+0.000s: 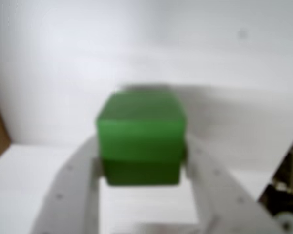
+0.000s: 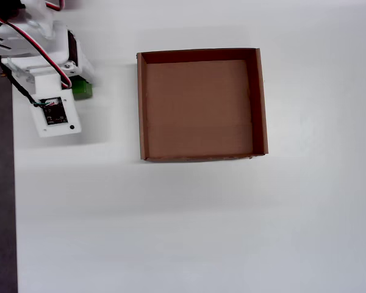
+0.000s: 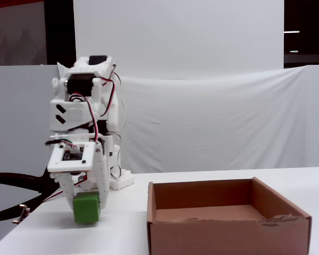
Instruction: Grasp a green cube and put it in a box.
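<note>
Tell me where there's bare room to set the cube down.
The box floor is entirely bare. The table is free right of and below the box in the overhead view. Crowded only at upper left, where the gripper holds the green cube.

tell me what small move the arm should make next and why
Probably carry the green cube sideways toward the box, right in the fixed view, lifting enough to clear the near wall. The gripper is shut on the cube, which looks raised slightly off the table, and the overhead view shows the box floor bare and the cube left of it.
</note>
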Controlling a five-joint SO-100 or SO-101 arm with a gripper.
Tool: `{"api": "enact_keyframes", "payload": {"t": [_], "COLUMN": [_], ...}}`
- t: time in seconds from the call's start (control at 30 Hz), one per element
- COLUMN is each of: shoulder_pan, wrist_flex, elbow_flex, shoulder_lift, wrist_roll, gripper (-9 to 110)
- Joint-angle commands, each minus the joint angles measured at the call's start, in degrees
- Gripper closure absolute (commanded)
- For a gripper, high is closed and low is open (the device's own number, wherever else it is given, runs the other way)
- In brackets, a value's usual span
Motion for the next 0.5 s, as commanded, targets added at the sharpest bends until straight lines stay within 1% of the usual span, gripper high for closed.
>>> {"api": "enact_keyframes", "payload": {"t": [0.0,0.2,0.33,0.47], "shoulder_pan": [-1.1,-5.0,-8.9,-13.1], "wrist_flex": [3.9,12.4,16.5,18.9], "elbow_flex": [-5.6,-14.2,-20.7,-24.5], "shoulder_lift": [2.0,3.1,3.1,3.1], "wrist_roll": [-0.2,3.8,6.7,7.2], "gripper": [89,88,88,88]}}
